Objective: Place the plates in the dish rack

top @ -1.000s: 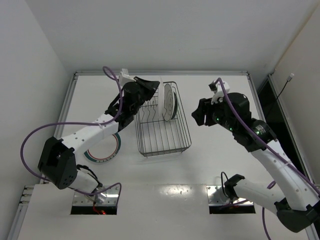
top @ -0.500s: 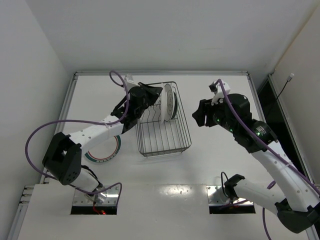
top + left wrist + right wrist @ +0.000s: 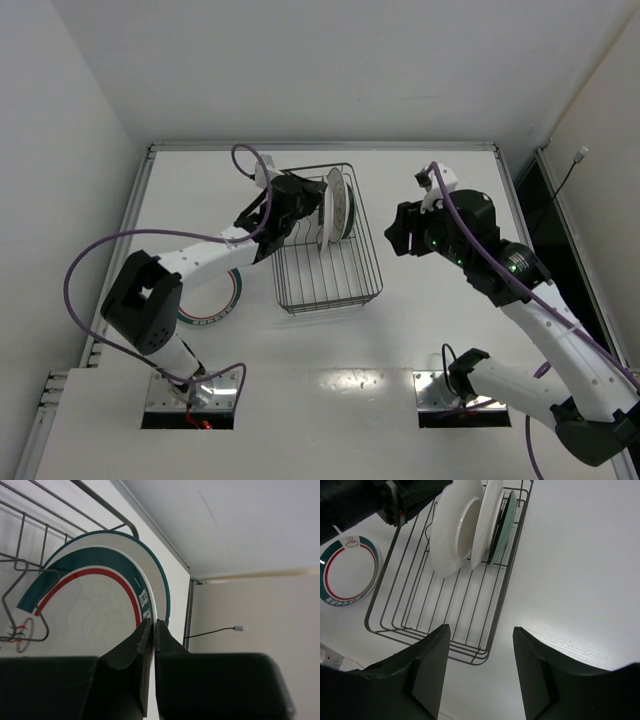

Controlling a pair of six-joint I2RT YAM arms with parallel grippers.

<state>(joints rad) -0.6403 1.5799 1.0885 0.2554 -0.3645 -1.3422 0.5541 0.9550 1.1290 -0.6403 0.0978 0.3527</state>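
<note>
My left gripper [image 3: 312,200] is shut on the rim of a teal-and-red banded plate [image 3: 95,595] and holds it upright inside the far end of the dark wire dish rack [image 3: 328,262]. The right wrist view shows that plate's white back [image 3: 454,532], with the left gripper [image 3: 412,497] at its top edge. Two more plates [image 3: 492,517] stand upright just behind it. Another teal-and-red plate [image 3: 347,571] lies flat on the table left of the rack, partly under the left arm in the top view [image 3: 215,303]. My right gripper [image 3: 479,630] is open and empty, to the right of the rack [image 3: 445,625].
The near half of the rack holds no plates. The table's raised edge rail [image 3: 320,146] runs just beyond the rack. Purple cables [image 3: 85,265] loop off both arms. A black opening [image 3: 545,215] lies past the table's right edge.
My left gripper has lowered the banded plate into the rack, close against the standing plates. The right arm has barely moved.
</note>
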